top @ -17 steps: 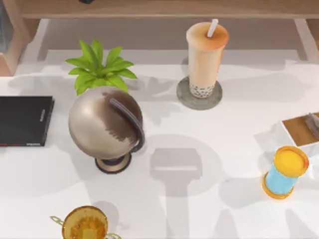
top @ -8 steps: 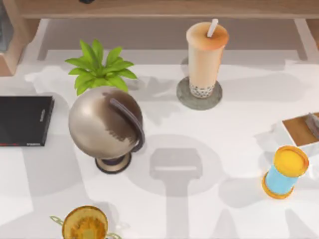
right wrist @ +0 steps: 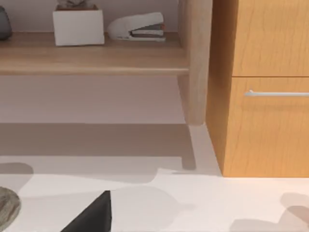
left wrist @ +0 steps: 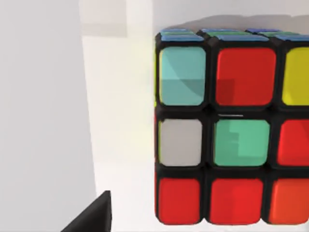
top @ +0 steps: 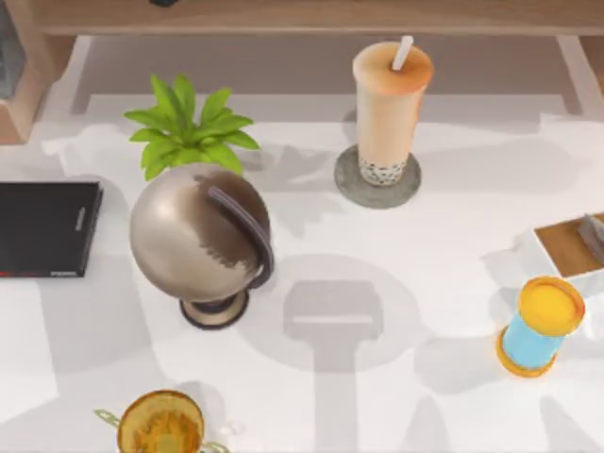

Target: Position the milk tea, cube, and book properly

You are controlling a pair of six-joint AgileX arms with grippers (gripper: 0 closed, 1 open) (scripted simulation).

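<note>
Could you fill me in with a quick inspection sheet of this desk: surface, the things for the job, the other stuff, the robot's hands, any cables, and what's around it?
Surface: white table, shadowed in patches.
Job's things: milk tea upright on a round grey coaster near the far edge; cube, a colour-tiled puzzle cube, close in the left wrist view.
Clutter: globe at left of centre, green plant behind it, black slab at the left edge, blue cylinder with yellow ends at right, golden cup at the near edge, tray at the right edge.
Grippers: nothing seen.
Cables: nothing seen.
Surroundings: wooden shelf holding a white box and stapler; wooden cabinet.
</note>
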